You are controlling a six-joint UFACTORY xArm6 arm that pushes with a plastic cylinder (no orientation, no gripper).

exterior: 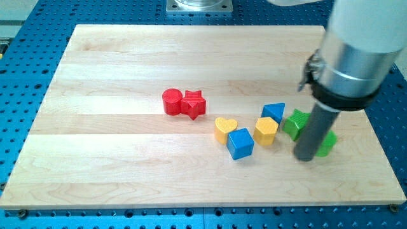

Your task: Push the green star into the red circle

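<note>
The red circle [172,101] lies farthest toward the view's left on the wooden tabletop [114,165], well apart from my tip, with a red star [193,104] touching its right side. Nearer, toward the view's centre, a yellow heart [225,129] sits just beside a blue cube [241,143], which lies at its lower right. Next comes a yellow hexagon-like block [267,130], with a blue block [274,112] touching it from above; its exact shape is hard to tell. My tip [306,157] rests on the tabletop at the view's right. The green star [296,123] is just up and left of it, partly hidden behind the rod. A second green block [328,144] peeks out on the rod's right, mostly hidden. There is no pincer here, only the straight rod, so no open or closed state applies.
</note>
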